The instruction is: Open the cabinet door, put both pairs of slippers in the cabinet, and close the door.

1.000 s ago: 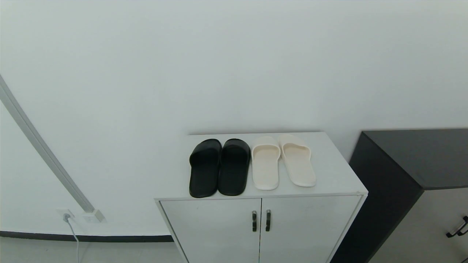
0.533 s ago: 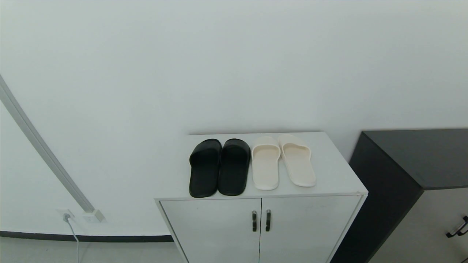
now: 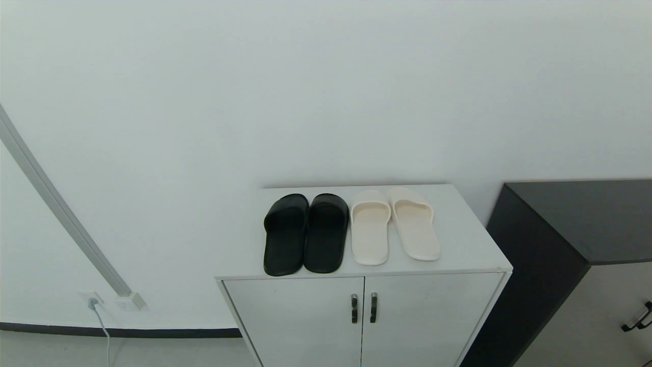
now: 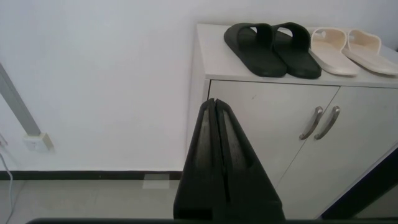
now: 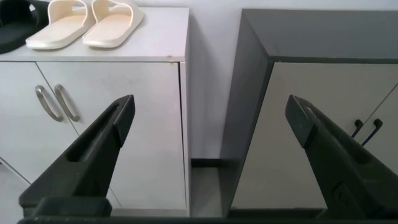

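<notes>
A white cabinet [image 3: 458, 239] stands against the wall with both doors closed and two metal handles [image 3: 363, 307] at the middle. On its top lie a pair of black slippers [image 3: 304, 233] on the left and a pair of cream slippers [image 3: 395, 226] on the right, side by side. In the left wrist view my left gripper [image 4: 216, 106] is shut, fingers pressed together, low and in front of the cabinet's left door [image 4: 261, 130]. In the right wrist view my right gripper [image 5: 208, 115] is open wide, facing the gap between the white cabinet [image 5: 143, 99] and a dark cabinet.
A dark cabinet [image 3: 575, 244] with a grey front and black handle [image 3: 636, 317] stands close to the right of the white one. A wall socket with a plugged cable [image 3: 94, 305] and a slanted conduit [image 3: 56, 204] are at the left. Floor lies in front.
</notes>
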{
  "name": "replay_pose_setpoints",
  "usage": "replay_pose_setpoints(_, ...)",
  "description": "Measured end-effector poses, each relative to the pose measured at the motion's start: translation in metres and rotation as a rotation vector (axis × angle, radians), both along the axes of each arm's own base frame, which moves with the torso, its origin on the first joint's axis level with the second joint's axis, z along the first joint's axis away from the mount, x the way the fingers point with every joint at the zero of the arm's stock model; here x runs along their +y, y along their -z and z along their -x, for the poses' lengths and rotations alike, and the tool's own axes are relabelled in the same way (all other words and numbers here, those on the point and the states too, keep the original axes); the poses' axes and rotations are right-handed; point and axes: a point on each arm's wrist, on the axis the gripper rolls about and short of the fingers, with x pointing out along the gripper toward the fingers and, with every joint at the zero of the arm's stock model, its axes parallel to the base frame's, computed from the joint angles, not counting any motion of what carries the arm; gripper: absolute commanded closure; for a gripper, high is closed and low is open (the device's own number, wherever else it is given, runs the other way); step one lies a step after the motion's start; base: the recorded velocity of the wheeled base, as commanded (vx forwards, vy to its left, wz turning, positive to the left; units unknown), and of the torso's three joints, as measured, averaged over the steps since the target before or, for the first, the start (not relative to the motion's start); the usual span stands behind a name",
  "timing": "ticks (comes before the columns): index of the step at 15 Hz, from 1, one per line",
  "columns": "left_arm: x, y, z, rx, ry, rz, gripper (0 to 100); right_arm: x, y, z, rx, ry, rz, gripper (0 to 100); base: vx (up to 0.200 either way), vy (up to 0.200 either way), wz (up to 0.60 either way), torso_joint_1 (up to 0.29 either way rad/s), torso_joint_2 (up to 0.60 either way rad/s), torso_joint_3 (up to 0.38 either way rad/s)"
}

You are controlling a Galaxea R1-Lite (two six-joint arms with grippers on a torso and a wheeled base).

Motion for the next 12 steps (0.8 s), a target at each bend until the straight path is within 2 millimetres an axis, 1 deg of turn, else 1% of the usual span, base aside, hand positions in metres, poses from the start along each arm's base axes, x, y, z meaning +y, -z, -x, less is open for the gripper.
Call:
replay_pose_setpoints(2,0.0,0.0,0.0,0.0,0.001,0.0,100,0.0,-0.003,0.0,-0.004,0.004,-0.005,0,0.0,0.0,0.0,0.0,0.0,0.0)
replay_pose_setpoints(3,0.0,0.0,0.0,0.0,0.002,0.0,100,0.0,-0.011,0.001,-0.016,0.004,-0.028,0,0.0,0.0,0.0,0.0,0.0,0.0)
replay_pose_setpoints(4,0.0,0.0,0.0,0.0,0.002,0.0,100,0.0,-0.026,0.002,-0.03,-0.001,-0.051,0,0.0,0.0,0.0,0.0,0.0,0.0)
replay_pose_setpoints(5,0.0,0.0,0.0,0.0,0.002,0.0,100,0.0,-0.045,0.002,-0.036,-0.01,-0.059,0,0.0,0.0,0.0,0.0,0.0,0.0)
replay_pose_setpoints(6,0.0,0.0,0.0,0.0,0.002,0.0,100,0.0,-0.062,-0.002,-0.016,-0.025,-0.057,0,0.0,0.0,0.0,0.0,0.0,0.0)
replay_pose_setpoints(8,0.0,0.0,0.0,0.0,0.002,-0.001,100,0.001,-0.082,-0.023,0.059,-0.076,-0.051,0,0.0,0.0,0.0,0.0,0.0,0.0)
replay_pose_setpoints(10,0.0,0.0,0.0,0.0,0.002,-0.001,100,0.004,-0.096,-0.057,0.116,-0.13,-0.053,0,0.0,0.0,0.0,0.0,0.0,0.0)
replay_pose_setpoints(12,0.0,0.0,0.0,0.0,0.002,-0.001,100,0.011,-0.107,-0.095,0.131,-0.178,-0.065,0,0.0,0.0,0.0,0.0,0.0,0.0)
